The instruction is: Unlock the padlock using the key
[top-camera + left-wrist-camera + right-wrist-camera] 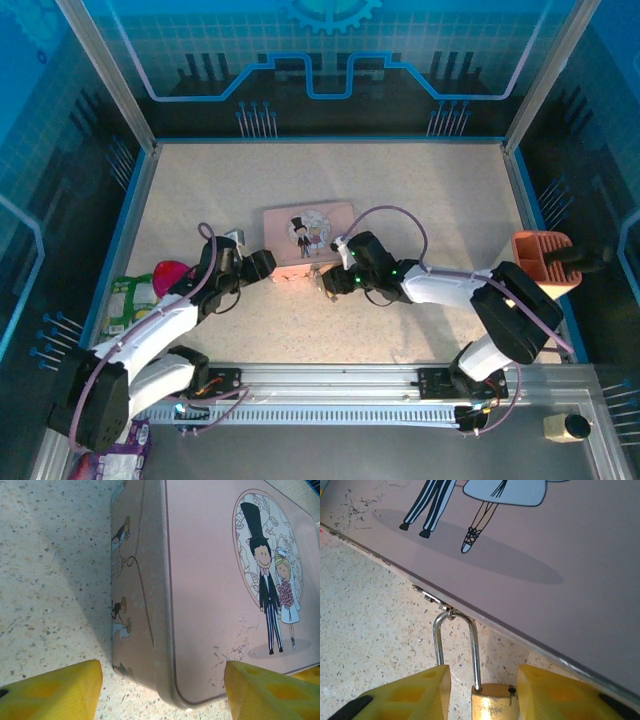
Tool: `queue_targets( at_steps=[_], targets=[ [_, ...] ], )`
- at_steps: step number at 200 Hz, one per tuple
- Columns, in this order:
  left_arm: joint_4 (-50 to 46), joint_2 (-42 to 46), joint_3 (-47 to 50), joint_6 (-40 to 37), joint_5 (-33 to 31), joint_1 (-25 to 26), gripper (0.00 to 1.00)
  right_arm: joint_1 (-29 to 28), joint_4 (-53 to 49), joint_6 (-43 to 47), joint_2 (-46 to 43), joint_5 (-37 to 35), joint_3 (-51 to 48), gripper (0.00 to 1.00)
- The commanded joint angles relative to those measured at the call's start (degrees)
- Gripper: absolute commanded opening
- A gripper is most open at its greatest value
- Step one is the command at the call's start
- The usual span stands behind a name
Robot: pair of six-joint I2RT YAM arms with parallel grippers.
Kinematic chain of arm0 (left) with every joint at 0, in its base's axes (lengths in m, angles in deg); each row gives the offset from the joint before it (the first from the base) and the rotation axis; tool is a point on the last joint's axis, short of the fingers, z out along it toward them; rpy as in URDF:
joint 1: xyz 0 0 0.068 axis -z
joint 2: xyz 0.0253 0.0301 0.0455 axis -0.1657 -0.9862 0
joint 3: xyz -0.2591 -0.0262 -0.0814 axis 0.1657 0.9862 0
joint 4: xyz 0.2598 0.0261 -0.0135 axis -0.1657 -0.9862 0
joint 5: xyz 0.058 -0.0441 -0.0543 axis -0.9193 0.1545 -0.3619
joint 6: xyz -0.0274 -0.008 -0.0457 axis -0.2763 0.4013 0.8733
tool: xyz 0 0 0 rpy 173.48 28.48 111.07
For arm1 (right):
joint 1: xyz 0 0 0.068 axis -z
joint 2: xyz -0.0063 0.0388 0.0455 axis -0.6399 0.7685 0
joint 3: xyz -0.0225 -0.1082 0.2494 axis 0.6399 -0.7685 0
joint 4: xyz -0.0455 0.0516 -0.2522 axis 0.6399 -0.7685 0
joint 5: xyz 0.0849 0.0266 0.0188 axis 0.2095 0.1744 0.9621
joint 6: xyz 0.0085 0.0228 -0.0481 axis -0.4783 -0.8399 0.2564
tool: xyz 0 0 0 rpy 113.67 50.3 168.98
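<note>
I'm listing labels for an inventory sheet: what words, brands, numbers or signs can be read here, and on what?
No text can be read in these pictures.
On the pink rectangular tin: a cartoon bride and groom, no words.
On the small brass padlock: no legible marking on the part that shows.
On the green packet at the table's left edge: print too small to read.

Arms low and inward; left tool (266, 267) wide-jawed, right tool (329, 283) narrowly parted.
</note>
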Motion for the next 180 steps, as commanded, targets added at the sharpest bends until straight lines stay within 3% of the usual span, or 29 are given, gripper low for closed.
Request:
queue_targets(
  at_steps=[1, 103, 147, 167, 180],
  targets=[
    [2.60, -2.08, -1.75, -2.24, 4.51, -1.35, 0.66, 1.40, -1.95, 2.21, 2.73, 3.89, 2.03, 0.39],
    [7.29, -8.97, -2.52, -2.37, 9.05, -3.12, 0.67, 2.10, -0.29, 1.25, 9.93, 6.09, 5.37, 0.33],
    [6.81, -10.28, -3.20, -0.49, 7.42, -3.12, 0.65, 1.77, 1.31, -2.79, 9.18, 5.24, 4.14, 0.12],
    [7.28, -11.43, -2.93, 0.88, 7.28, -3.12, 0.65, 0.29, -0.49, -8.89, 8.19, -0.77, 3.87, 0.01],
    [8.07, -11.29, -2.16, 1.57, 7.27, -3.12, 0.65, -1.27, -1.14, -12.98, 7.64, -4.55, 3.46, 0.00]
  ],
)
